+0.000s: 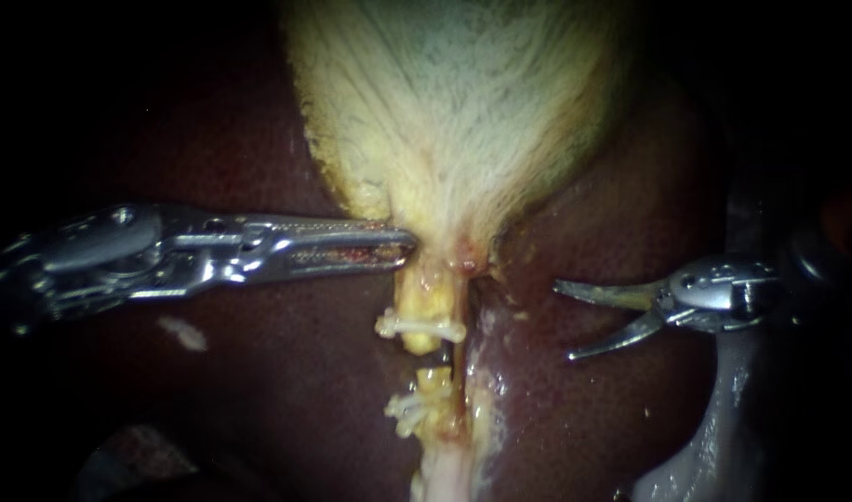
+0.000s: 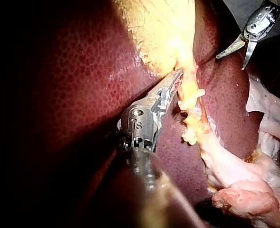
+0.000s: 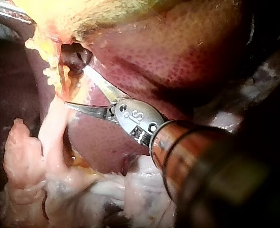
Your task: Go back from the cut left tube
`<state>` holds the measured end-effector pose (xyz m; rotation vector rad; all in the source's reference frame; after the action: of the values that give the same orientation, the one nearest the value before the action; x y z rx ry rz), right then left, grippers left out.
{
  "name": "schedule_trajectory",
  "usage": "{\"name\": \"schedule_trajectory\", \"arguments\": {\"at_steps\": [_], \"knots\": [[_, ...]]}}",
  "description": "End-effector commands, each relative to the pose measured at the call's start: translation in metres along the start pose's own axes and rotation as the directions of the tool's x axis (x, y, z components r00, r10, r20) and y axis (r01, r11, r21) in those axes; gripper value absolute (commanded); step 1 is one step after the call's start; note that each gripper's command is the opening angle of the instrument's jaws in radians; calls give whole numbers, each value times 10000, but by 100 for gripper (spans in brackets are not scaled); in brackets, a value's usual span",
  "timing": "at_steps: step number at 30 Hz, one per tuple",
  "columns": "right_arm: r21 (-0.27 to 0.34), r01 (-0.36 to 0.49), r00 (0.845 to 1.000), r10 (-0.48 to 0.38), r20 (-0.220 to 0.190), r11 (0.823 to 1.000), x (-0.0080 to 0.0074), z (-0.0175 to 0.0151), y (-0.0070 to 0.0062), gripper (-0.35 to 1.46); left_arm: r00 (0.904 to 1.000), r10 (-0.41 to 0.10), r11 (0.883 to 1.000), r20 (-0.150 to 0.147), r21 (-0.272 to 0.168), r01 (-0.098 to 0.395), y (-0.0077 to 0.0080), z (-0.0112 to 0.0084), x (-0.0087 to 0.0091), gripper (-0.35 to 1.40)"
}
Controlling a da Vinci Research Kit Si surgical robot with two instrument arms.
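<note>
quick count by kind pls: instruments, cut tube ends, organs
slender silver metal instruments: 2 (left instrument, right instrument)
yellowish cut tube ends: 2 (upper end, lower end)
organs: 2 (pale yellow gallbladder, dark red liver)
total: 6

1. There's the gallbladder (image 1: pixel 463 112): pale cream-yellow, with fine whitish streaks fanning down.
2. Around it the liver (image 1: pixel 259 372): dark maroon, finely mottled.
3. The tube (image 1: pixel 424 296) is yellow, its clips (image 1: pixel 417 324) off-white.
4. Shiny silver on the left instrument (image 1: pixel 403 249) and right instrument (image 1: pixel 564 321), with red flecks in the left's jaws.
</note>
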<state>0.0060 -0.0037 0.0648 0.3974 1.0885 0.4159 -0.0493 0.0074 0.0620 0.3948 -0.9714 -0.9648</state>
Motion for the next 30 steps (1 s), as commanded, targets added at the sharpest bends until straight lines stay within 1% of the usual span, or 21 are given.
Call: {"name": "schedule_trajectory", "arguments": {"at_steps": [1,3,6,10,22,30], "knots": [[8,3,10000,-3,17,10000,0,1,0,140,10000,27,10000,9,-21,-27,-1,3,3,-35],[5,60,10000,-60,18,10000,0,1,0,140,10000,71,10000,-18,-8,-71,-4,8,10,-35],[-2,174,9998,-174,20,9998,0,3,0,141,9998,166,9999,-137,31,-165,-8,22,24,-35],[-11,290,9996,-290,22,9996,1,5,-1,141,9995,242,9997,-223,46,-241,-11,33,35,-35],[-14,758,9971,-757,32,9971,2,7,-1,143,9994,247,9997,-231,78,-245,-12,34,35,-35],[1,762,9971,-762,2,9971,1,3,-2,143,9994,244,9997,-233,82,-242,-12,34,34,-35]]}}
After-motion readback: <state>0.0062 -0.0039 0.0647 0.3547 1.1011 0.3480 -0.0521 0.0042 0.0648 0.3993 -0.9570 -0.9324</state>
